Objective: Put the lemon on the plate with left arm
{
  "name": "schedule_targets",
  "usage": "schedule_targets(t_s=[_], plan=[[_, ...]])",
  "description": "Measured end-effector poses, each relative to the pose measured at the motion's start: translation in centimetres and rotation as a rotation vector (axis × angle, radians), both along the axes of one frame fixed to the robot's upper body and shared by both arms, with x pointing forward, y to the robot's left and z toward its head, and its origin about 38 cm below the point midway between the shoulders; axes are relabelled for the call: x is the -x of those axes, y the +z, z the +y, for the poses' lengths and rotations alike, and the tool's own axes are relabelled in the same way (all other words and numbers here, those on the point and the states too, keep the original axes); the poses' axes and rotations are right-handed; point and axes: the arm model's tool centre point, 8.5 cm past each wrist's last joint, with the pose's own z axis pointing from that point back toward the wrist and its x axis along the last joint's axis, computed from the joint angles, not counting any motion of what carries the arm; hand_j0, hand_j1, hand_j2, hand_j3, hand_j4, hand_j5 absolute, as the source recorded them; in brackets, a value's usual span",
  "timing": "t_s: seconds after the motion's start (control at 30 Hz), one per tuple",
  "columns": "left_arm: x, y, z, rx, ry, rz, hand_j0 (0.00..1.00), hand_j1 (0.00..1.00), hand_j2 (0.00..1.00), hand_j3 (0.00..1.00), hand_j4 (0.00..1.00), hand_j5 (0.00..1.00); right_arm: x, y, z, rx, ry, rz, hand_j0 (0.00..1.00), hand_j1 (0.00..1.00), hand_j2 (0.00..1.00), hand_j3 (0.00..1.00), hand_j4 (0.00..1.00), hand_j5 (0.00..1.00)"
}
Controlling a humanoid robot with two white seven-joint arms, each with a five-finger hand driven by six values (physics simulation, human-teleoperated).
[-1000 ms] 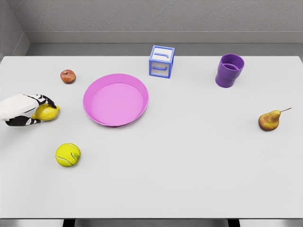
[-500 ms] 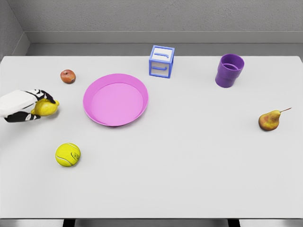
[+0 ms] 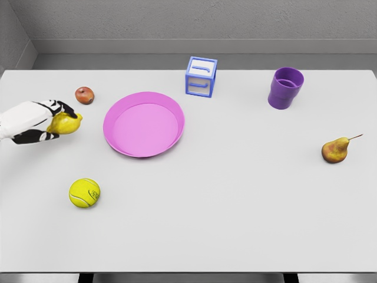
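My left hand [image 3: 50, 122] reaches in from the left edge with its fingers curled around the yellow lemon [image 3: 66, 123], which is lifted a little above the table. The pink plate [image 3: 118, 112] lies to the right of the hand, a short gap away, with nothing on it. The right arm is out of view.
A small red apple [image 3: 85, 95] sits just behind the hand. A tennis ball [image 3: 84, 193] lies in front of it. A blue-and-white cube [image 3: 201, 76] stands behind the plate, a purple cup [image 3: 286, 88] at the back right, a pear [image 3: 336, 150] at the far right.
The left hand has risen and moved toward the plate with the lemon held in it. Everything else stays where it was.
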Motion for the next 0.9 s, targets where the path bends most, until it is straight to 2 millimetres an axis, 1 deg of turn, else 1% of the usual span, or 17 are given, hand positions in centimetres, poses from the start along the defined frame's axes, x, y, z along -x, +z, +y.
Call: schedule_targets(t_s=[0.23, 0.57, 0.9], plan=[[0.1, 0.7, -2.5, 0.022, -0.06, -0.033, 0.55, 0.55, 0.55, 0.55, 0.55, 0.55, 0.0, 0.0, 0.0, 0.0, 0.0, 0.0, 1.0, 1.0, 1.0, 1.0, 1.0, 1.0], [0.2, 0.9, -5.7, 0.072, -0.125, -0.068, 0.56, 0.56, 0.56, 0.56, 0.56, 0.56, 0.0, 0.0, 0.0, 0.0, 0.0, 0.0, 1.0, 1.0, 1.0, 1.0, 1.0, 1.0], [0.0, 0.4, -8.3, 0.116, -0.161, -0.078, 0.56, 0.56, 0.56, 0.56, 0.56, 0.56, 0.0, 0.0, 0.0, 0.0, 0.0, 0.0, 1.0, 1.0, 1.0, 1.0, 1.0, 1.0]])
